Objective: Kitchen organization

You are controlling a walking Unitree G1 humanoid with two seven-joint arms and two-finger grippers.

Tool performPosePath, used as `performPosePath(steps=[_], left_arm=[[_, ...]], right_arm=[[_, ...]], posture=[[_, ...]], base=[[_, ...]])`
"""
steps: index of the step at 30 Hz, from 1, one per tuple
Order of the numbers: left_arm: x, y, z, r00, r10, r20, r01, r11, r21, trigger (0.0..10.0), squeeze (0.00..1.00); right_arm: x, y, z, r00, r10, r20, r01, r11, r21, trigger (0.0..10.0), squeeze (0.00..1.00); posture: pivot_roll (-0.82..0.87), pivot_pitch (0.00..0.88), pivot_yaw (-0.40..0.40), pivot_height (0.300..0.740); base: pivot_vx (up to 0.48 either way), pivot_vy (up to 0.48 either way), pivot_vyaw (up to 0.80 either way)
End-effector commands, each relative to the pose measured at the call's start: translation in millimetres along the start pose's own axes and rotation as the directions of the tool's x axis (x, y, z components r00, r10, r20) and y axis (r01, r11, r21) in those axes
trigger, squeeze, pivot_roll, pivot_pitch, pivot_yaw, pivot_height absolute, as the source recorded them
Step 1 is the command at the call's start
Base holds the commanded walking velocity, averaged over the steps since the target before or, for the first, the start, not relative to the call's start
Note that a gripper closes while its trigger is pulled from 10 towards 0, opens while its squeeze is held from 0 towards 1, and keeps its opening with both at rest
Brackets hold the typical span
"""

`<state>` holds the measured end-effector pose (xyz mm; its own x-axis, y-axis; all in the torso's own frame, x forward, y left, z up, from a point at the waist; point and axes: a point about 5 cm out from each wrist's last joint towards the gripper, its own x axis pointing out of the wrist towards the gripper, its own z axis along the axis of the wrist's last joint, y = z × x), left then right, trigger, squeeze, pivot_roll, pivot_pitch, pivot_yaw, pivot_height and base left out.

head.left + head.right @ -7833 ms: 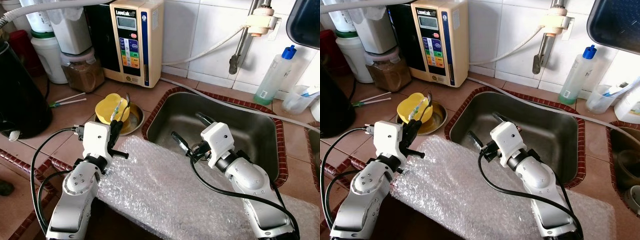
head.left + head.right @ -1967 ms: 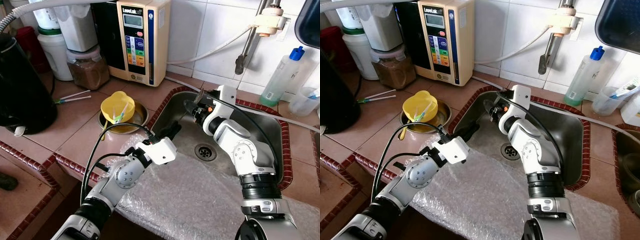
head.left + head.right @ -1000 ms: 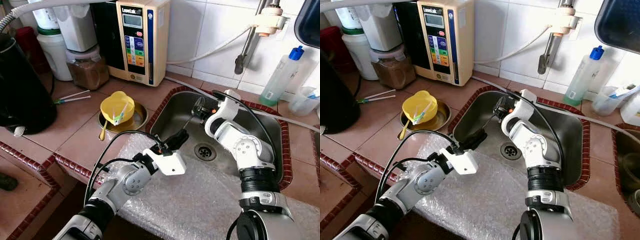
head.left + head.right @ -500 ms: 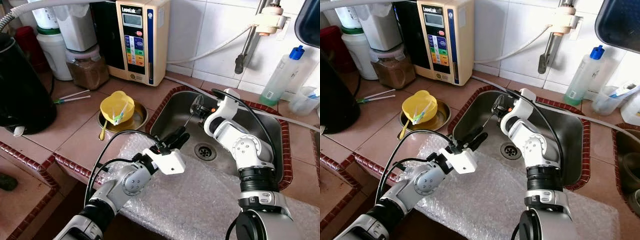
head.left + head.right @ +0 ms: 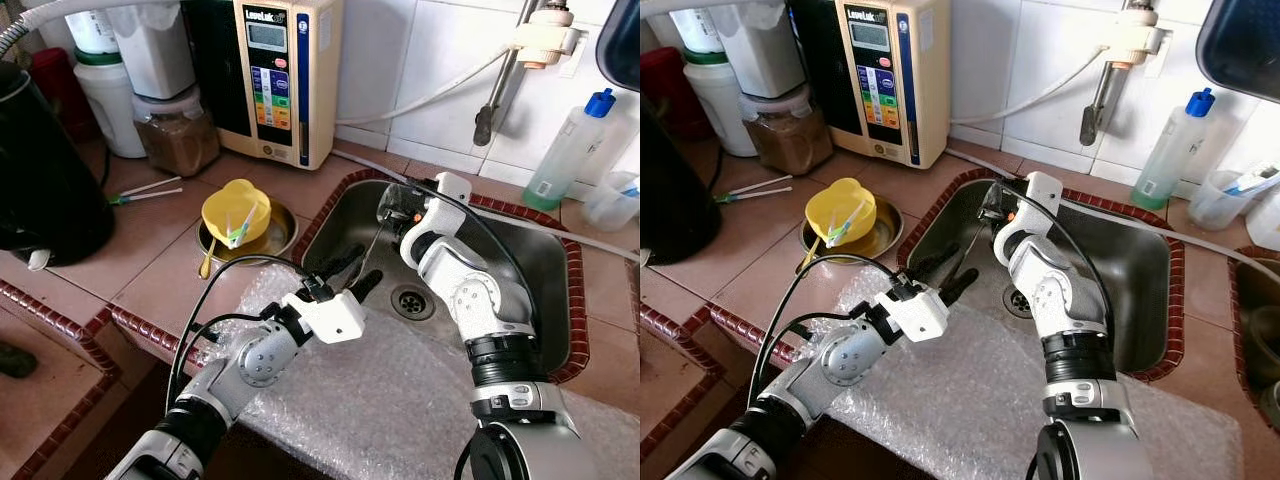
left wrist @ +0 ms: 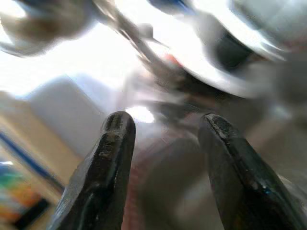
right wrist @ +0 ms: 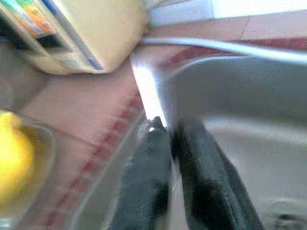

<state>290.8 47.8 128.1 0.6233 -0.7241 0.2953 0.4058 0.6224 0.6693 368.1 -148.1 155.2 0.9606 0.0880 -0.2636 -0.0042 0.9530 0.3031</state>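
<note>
We saw the right gripper [image 5: 393,207] over the left end of the sink [image 5: 540,270], jaws nearly closed, pinching the top of a thin metal utensil [image 5: 373,243] that hung down and tilted toward the left gripper [image 5: 353,274]. The left gripper's jaws stood wide apart, holding nothing, just under the utensil's lower end. The tip lay about in line with the gap between them; we couldn't tell if it touched, as the wrist view was blurred. The left arm reached over bubble wrap [image 5: 400,400] on the desk [image 5: 150,260]. A yellow bowl [image 5: 236,213] sat well apart to the left.
</note>
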Motion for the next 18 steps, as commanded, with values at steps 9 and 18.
performPosePath(steps=[9,18], left_arm=[[-6.4,23.7,9.6,0.999,0.043,0.023,-0.042,0.996,-0.076,10.0,1.00],[-17.1,27.3,2.9,0.994,-0.019,-0.108,-0.010,0.965,-0.262,10.0,1.00]], right_arm=[[-1.1,-35.8,-8.9,0.985,-0.172,0.026,0.174,0.978,-0.118,0.0,0.00],[-1.1,-57.0,-33.7,0.963,-0.267,-0.030,0.251,0.934,-0.253,0.0,0.00]], posture=[[0.02,0.000,-0.009,0.740],[0.02,0.000,-0.005,0.740]], base=[[0.000,0.000,0.00],[0.000,0.000,0.00]])
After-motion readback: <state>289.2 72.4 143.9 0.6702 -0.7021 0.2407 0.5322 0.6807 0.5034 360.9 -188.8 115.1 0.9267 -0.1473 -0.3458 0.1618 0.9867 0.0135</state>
